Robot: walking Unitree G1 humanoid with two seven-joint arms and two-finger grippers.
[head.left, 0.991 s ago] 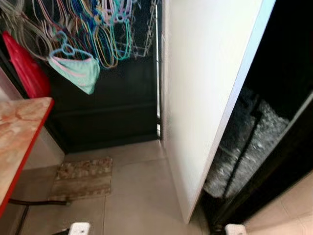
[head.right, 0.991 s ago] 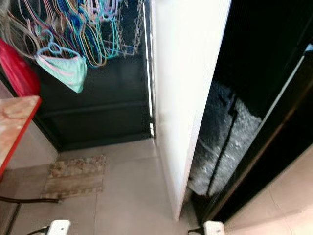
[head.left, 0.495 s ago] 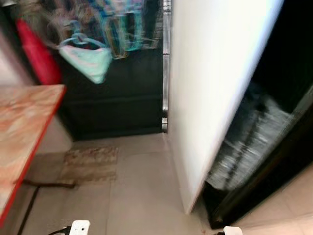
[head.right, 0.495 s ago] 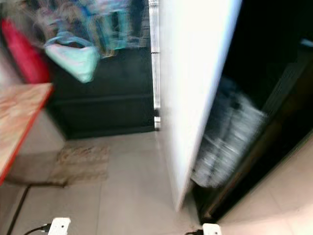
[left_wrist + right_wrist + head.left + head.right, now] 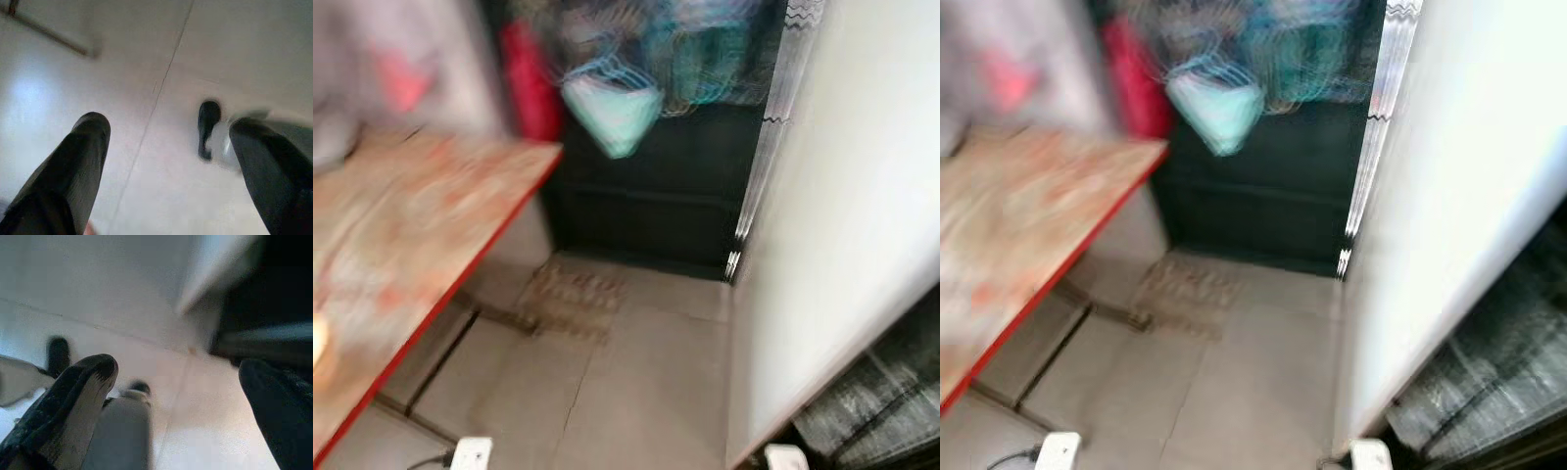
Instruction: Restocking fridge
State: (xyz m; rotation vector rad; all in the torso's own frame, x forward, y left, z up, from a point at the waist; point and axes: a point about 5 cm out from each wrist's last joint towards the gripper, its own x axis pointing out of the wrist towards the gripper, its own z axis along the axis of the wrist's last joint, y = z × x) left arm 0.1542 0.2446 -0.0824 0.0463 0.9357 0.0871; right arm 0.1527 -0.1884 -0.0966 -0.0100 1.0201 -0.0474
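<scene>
Head views, blurred by motion: no brand, label or writing is legible anywhere. The white fridge door point(image 5: 842, 245) is standing open on the right, edge-on to the camera, with the dark fridge interior point(image 5: 1489, 392) showing behind it at the lower right. A wooden table with a red edge point(image 5: 421, 255) is occupying the left. A rack of coloured hangers point(image 5: 1273, 49) is hanging against a dark panel at the top, with a pale green garment point(image 5: 612, 113) dangling from it and a red object point(image 5: 1136, 83) beside it. A small mat point(image 5: 573, 294) is lying on the tiled floor point(image 5: 636, 392) between table and door.

Left wrist view: the left gripper point(image 5: 168, 147) is pointing down at the floor, its 2 black fingers point(image 5: 80, 161) spread wide and gripping nothing.

Right wrist view: the right gripper point(image 5: 176, 382) is likewise hanging over the floor near the door's lower corner, fingers point(image 5: 73, 391) wide apart and empty.
</scene>
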